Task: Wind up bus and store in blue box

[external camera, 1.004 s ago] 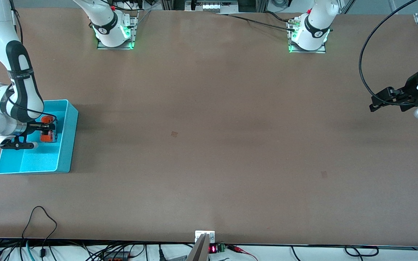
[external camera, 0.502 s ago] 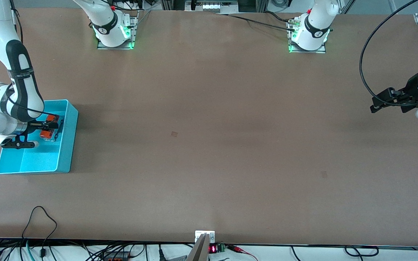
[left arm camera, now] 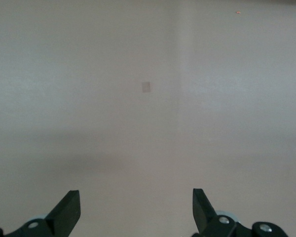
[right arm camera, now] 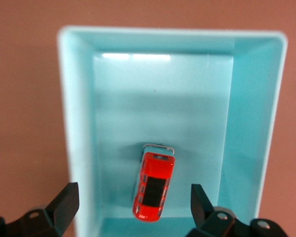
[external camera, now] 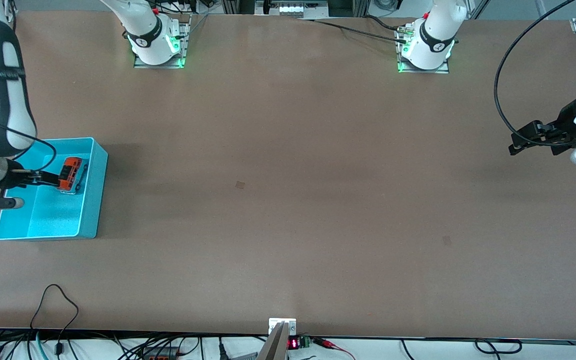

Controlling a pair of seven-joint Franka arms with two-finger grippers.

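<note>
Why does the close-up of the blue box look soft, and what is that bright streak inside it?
Right wrist view: the blue box rim is blurred, a light's glare streaks its floor, and the bus looks sharper. Front view: sharp, soft shadows.

High front camera facing both robot bases across the whole tabletop [external camera: 288,200], right wrist camera looking straight down into the blue box [right arm camera: 79,148] from close above, shared with front view, left wrist camera facing bare tabletop.

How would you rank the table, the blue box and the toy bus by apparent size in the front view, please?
1. Table, by far the largest.
2. Blue box.
3. Toy bus, lying inside the box, clearly the smallest.
</note>
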